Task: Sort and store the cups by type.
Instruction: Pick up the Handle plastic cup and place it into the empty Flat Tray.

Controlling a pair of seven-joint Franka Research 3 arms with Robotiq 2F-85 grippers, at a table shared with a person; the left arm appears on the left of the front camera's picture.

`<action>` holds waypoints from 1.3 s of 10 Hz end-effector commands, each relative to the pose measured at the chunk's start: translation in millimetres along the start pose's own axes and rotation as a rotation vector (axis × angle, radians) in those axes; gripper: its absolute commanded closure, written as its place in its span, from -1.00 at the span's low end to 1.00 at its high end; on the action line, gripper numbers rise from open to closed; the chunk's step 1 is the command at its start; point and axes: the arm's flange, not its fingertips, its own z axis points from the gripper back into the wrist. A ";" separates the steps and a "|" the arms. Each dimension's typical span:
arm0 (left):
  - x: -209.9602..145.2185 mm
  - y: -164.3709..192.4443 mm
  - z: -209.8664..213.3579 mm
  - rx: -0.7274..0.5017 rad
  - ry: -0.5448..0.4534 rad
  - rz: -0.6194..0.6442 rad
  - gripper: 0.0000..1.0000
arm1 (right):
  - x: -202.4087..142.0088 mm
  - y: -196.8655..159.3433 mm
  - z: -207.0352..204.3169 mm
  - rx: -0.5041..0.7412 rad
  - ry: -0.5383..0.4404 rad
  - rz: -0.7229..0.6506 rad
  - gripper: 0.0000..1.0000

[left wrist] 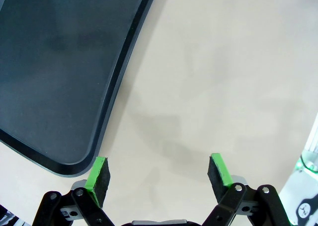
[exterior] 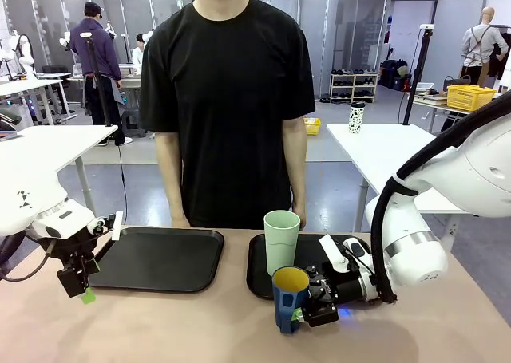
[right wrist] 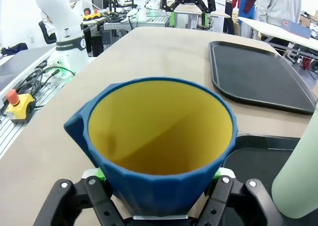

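Right end effector (exterior: 306,315) horizontal, grasping blue mug (exterior: 289,298); left end effector (exterior: 80,287) released, pointing down.

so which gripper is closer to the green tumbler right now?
Right. The right gripper, shut on the blue mug, sits just in front of the green tumbler on the right tray. The left gripper hangs open beside the left tray.
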 end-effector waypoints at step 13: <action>-2.6 0.6 0.3 0.000 -0.016 -0.016 -1.00 | 84.2 -3.8 -4.0 -0.159 0.012 0.012 -0.29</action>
